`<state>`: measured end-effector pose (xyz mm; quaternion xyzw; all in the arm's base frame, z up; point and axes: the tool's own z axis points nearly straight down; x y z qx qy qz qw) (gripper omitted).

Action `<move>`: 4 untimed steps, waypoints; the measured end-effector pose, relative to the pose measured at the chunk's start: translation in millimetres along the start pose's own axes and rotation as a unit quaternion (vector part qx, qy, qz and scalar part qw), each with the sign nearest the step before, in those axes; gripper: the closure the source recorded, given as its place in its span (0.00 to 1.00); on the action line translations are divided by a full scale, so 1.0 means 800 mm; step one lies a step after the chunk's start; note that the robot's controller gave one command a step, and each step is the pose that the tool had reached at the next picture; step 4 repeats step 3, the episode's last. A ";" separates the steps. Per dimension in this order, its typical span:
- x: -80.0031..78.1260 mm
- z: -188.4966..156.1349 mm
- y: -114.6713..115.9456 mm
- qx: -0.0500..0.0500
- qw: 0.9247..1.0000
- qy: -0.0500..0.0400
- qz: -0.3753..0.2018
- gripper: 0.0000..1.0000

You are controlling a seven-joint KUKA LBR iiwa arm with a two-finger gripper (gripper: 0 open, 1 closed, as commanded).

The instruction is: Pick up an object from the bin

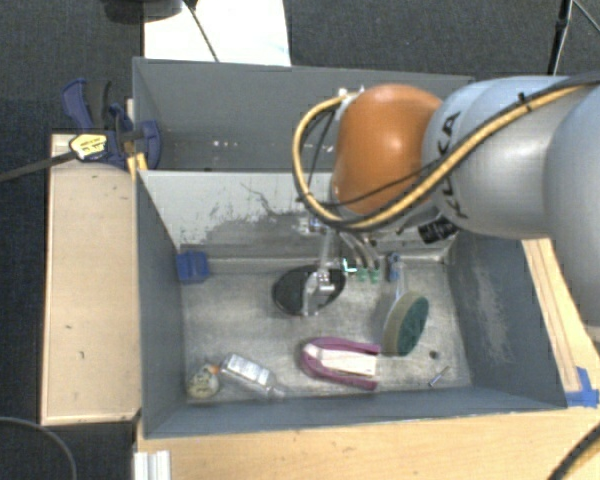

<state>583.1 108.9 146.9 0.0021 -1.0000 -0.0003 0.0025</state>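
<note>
Camera view. Shows end effector down near floor of bin, mid-bin, touching or just beside right edge of black round lump. Cannot tell how far open, nor whether gripping anything. Above it: orange cover, cables. By left wall: blue block. Right of end effector: green-faced disc, tilted on edge. Near front, below lump: purple-and-white piece. Front-left corner: clear small item and round trinket, just beside each other.
</note>
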 end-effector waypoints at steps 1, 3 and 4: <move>0.008 0.095 -0.025 0.000 0.999 0.000 0.037 0.00; 0.015 -0.076 -0.020 -0.001 0.999 -0.007 0.045 1.00; 0.015 -0.076 -0.020 -0.001 0.999 -0.007 0.045 1.00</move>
